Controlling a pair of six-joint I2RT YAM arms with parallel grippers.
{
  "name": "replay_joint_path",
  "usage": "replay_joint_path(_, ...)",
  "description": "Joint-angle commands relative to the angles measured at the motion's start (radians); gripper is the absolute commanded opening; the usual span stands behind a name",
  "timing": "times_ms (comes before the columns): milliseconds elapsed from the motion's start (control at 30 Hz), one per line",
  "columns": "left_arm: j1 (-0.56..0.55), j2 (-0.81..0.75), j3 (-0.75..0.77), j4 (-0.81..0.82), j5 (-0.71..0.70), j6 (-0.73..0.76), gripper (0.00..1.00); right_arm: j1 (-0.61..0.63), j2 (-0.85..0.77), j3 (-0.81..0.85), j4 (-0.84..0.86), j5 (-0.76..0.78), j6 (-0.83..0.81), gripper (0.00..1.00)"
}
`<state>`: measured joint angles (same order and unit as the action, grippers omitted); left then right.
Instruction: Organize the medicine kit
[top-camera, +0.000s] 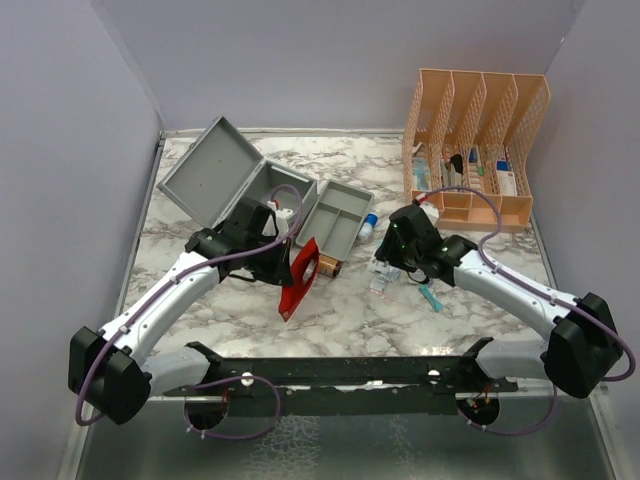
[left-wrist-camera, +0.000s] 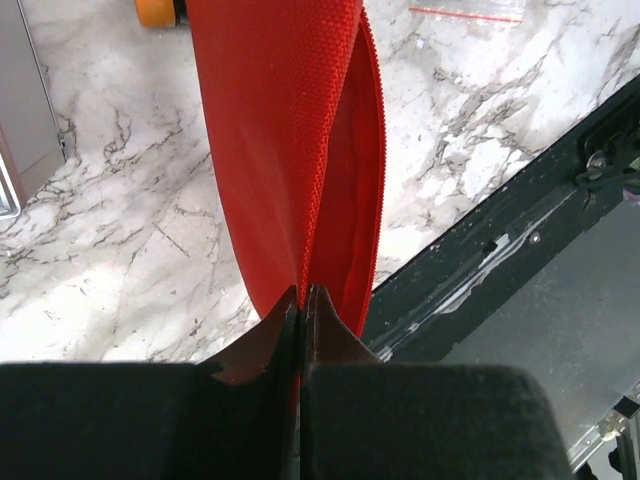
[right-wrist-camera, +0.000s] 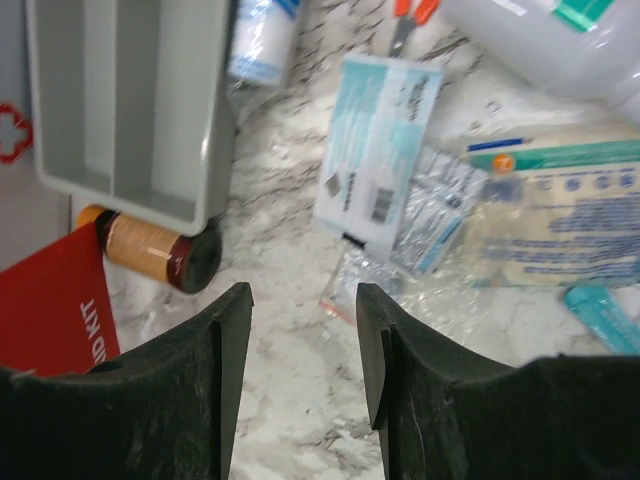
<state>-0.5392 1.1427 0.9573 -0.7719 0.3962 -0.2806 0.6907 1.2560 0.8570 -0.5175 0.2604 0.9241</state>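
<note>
the marbled table (top-camera: 460, 330) sat in a lilac-walled booth, with a peach organizer (top-camera: 478, 130) standing at its back right. your medicine kit (top-camera: 215, 172) was at the back left, its grey lid thrown open and leaning back, and its divided tray (top-camera: 335, 222) lay out of the case, just beside it toward the middle of the table.

your left end effector (left-wrist-camera: 303, 296) was clamped fully closed on a fold of the red first-aid pouch (left-wrist-camera: 285, 150), which hung limp from it above the table. your right end effector (right-wrist-camera: 302, 295) stood fairly wide with nothing between its fingers, hovering over loose sachets (right-wrist-camera: 385, 170) and near a brown bottle (right-wrist-camera: 160, 250) lying against the tray's near corner.

as for handling, you could expect the case to be rigid and probably the heaviest thing there, with smooth painted sides that would likely slip in a pinch. the lid's free edge or a thin wall looked the safer hold. the tray looked light and stiff, so a pinch over an outer wall or a divider should have carried it level. the pouch was soft cloth and would swing and sag, so a grip near its zip edge seemed best.
</note>
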Motion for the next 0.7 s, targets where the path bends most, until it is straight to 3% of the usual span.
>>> replay_joint_path(0,-0.005,0.03,0.026,-0.051,-0.029,0.004,0.0,-0.085,0.02,-0.022,-0.008,0.016,-0.059,0.48)
replay_joint_path(267,-0.006,0.036,0.016,-0.067,-0.099,-0.076,0.0,-0.179,0.092,-0.048,0.04,-0.047,-0.173,0.48)
replay_joint_path(667,-0.007,0.007,0.069,-0.147,-0.16,-0.106,0.0,-0.183,0.206,0.014,0.099,-0.095,-0.221,0.45)
